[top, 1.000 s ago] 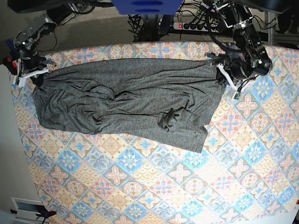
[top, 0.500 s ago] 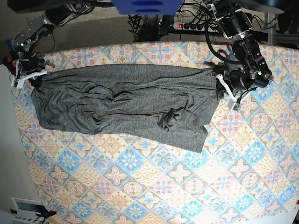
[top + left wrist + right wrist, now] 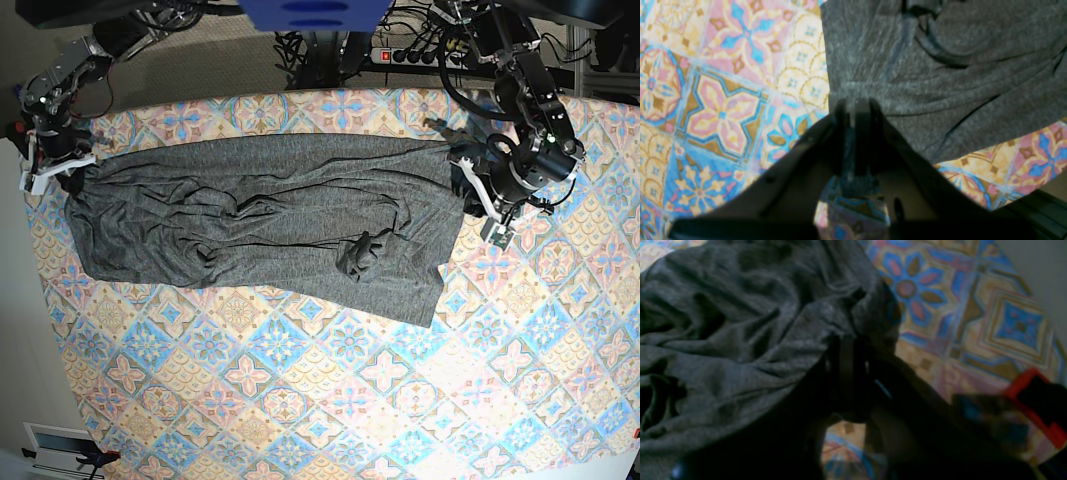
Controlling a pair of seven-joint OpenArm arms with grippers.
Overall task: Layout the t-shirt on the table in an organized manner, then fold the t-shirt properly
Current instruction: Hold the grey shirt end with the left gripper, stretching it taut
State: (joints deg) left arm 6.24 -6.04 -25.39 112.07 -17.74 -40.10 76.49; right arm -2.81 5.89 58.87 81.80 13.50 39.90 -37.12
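The dark grey t-shirt [image 3: 260, 215] lies wrinkled across the far half of the table [image 3: 330, 400], with its far edge pulled into a nearly straight line between the two arms. My left gripper [image 3: 463, 168] is at the shirt's right end and shut on its edge; in the left wrist view the gripper [image 3: 855, 104] pinches the t-shirt [image 3: 940, 66]. At the left end my right gripper [image 3: 68, 172] is shut on the other corner. The right wrist view shows that gripper [image 3: 846, 343] clamped on bunched t-shirt [image 3: 740, 333]. A small bunched lump [image 3: 362, 255] sits near the shirt's middle right.
Cables and a power strip [image 3: 410, 55] lie beyond the table's far edge. A red and black object [image 3: 1037, 400] sits close to the right gripper at the table's left edge. Bare patterned cloth [image 3: 300, 400] fills the near half.
The left gripper has moved toward the near side with the shirt's edge. The right gripper has shifted slightly outward. The shirt's far edge is now drawn straighter.
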